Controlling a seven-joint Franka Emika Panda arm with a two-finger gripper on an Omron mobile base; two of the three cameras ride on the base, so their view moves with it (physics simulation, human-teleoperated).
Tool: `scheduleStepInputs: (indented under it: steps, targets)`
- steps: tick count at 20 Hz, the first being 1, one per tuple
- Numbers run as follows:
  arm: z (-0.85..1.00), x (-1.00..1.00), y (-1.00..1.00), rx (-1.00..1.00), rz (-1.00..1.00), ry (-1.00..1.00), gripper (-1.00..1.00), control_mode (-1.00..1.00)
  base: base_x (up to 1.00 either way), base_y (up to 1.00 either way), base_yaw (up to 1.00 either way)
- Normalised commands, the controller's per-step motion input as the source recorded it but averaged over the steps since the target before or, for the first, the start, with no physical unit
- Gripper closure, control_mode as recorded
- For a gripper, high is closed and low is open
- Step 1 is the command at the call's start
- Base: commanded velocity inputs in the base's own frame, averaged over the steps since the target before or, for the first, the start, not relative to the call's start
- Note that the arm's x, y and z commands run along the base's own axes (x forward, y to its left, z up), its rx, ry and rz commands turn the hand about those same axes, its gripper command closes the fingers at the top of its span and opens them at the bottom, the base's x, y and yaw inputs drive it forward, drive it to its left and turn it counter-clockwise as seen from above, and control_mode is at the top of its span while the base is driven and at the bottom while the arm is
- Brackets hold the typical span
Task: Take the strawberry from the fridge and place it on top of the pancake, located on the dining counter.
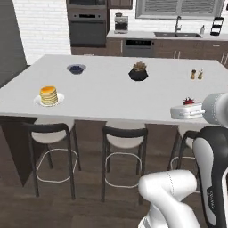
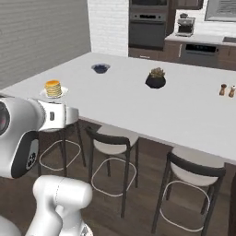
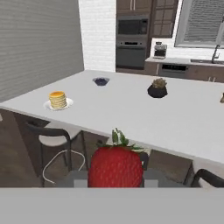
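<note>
Hand view puts the strawberry (image 3: 115, 166) closest of all: a plump red fruit with green leaves on top, sitting low and central, pinched between the two dark tips of the gripper (image 3: 114, 178) whose jaws press against its sides. From the left base view the same fruit shows as a small red dot (image 1: 189, 101) riding on the white hand, at the near right edge of the worktop. Below and in front stand dark-framed bar stools (image 1: 122, 138) with pale cushions, tucked under the white dining worktop (image 1: 111, 95). The fruit is carried, so the step in hand appears to be the move across to the pancake (image 3: 57, 99), a golden stack on a white plate (image 3: 48, 105) near the left end of the worktop, well apart from the gripper. To do it well, the hand should probably keep its squeeze steady, travel above the surface and above the stool backs, stop directly over the stack, lower until the fruit nearly meets the top cake, and only then let go; released high, a rounded fruit may roll off the glazed top. Farther along sit a grey bowl of dark berries (image 3: 101, 81) and a black pot holding brownish items (image 3: 157, 89), both best avoided. Beyond them are a built-in oven (image 3: 131, 46) and a window (image 3: 203, 24).
</note>
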Motion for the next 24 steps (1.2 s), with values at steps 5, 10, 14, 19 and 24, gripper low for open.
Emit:
scheduleStepInputs:
  steps: [5, 10, 14, 19, 24]
  targets:
    - [0.0, 0.0, 0.0, 0.0, 0.0, 0.0, 1.0, 1.0, 0.43, 1.0, 0.2]
    - [0.0, 0.0, 0.0, 0.0, 0.0, 0.0, 1.0, 1.0, 0.73, 1.0, 0.07]
    - [0.0, 0.0, 0.0, 0.0, 0.0, 0.0, 1.0, 1.0, 0.8, 1.0, 0.0]
    - [0.0, 0.0, 0.0, 0.0, 0.0, 0.0, 1.0, 1.0, 0.8, 1.0, -0.06]
    - [0.0, 0.0, 0.0, 0.0, 0.0, 0.0, 1.0, 1.0, 0.55, 0.86, -0.28]
